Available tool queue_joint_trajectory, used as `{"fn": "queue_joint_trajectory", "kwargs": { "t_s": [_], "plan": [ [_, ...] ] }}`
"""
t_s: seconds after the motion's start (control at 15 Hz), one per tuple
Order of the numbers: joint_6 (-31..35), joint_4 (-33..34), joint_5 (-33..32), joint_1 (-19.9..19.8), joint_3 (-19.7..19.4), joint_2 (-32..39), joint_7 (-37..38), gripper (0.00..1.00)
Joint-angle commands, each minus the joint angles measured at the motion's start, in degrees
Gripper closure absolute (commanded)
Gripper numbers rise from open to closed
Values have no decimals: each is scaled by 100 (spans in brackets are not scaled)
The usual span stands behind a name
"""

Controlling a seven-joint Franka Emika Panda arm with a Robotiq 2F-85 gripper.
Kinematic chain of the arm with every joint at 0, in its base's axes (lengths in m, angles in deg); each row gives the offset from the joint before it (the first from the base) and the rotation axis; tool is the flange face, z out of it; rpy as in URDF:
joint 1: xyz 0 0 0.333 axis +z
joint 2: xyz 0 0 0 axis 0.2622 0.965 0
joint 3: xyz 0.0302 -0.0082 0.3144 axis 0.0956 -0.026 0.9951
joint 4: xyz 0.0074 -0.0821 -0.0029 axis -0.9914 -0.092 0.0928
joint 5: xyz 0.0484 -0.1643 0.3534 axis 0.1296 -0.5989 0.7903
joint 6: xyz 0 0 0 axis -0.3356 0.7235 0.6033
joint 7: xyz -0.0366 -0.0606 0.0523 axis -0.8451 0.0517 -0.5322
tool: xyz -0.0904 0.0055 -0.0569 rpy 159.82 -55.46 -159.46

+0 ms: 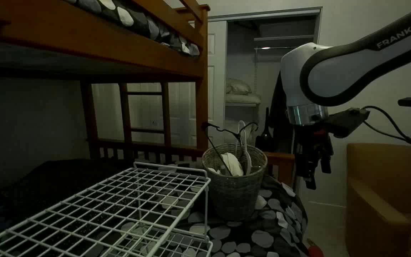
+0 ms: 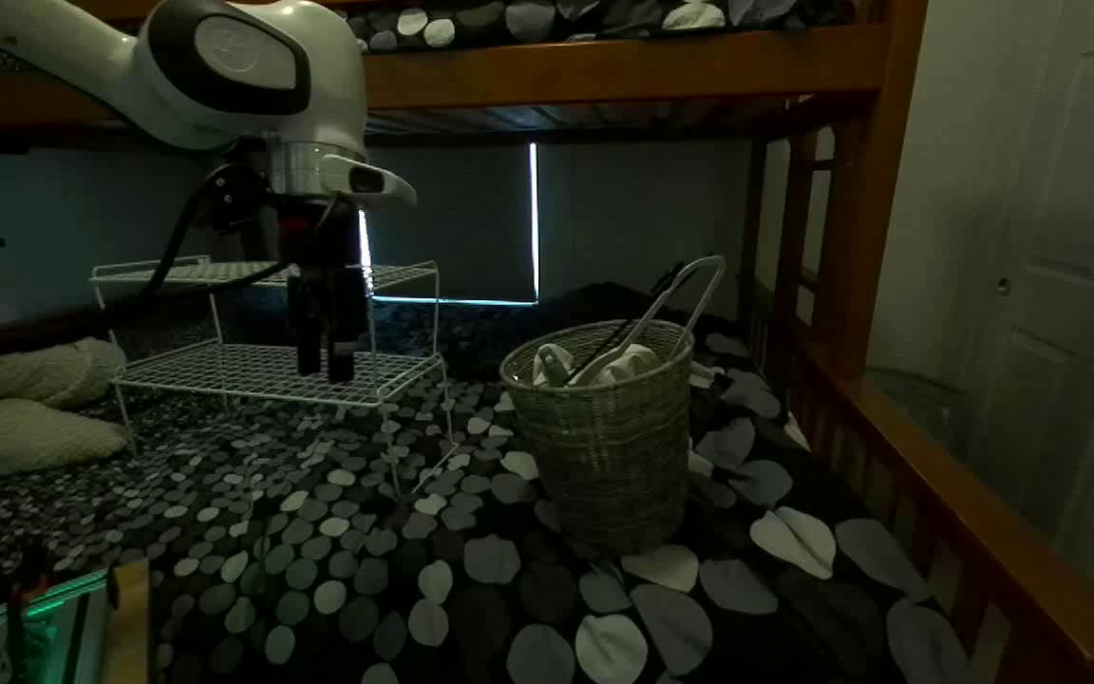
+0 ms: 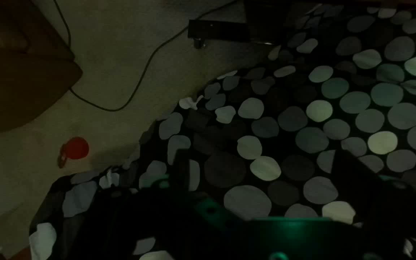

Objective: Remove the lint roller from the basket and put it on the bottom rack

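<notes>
The grey-tan woven basket stands upright on the dotted bedspread, and also shows in an exterior view. A small pale piece near its rim may be the lint roller; I cannot tell surely. It lies beside larger white items and hangers. The two-tier white wire rack stands beside the basket; its bottom rack shows in both exterior views. My gripper hangs pointing down, apart from basket and rack. In the wrist view its fingers are apart with only bedspread between them.
A black hanger and a white hanger stick up above the basket rim. The wooden bunk bed frame runs overhead. The rack's upper shelf covers the bottom one. A yellow-brown armchair and a pale blanket stand nearby.
</notes>
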Motion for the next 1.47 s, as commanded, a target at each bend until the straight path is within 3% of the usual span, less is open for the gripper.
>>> {"fn": "queue_joint_trajectory", "kwargs": {
  "t_s": [0.0, 0.93, 1.0, 1.13, 1.4],
  "plan": [
    [-15, 9, -59, 121, -109, 19, 58, 0],
    [-15, 8, -58, 121, -109, 27, 58, 0],
    [72, -19, -110, 22, -63, 53, 312, 0],
    [660, -21, -563, -251, -58, 217, 607, 0],
    [1558, 328, -2369, -890, 15, 774, 1091, 0]
  ]
}}
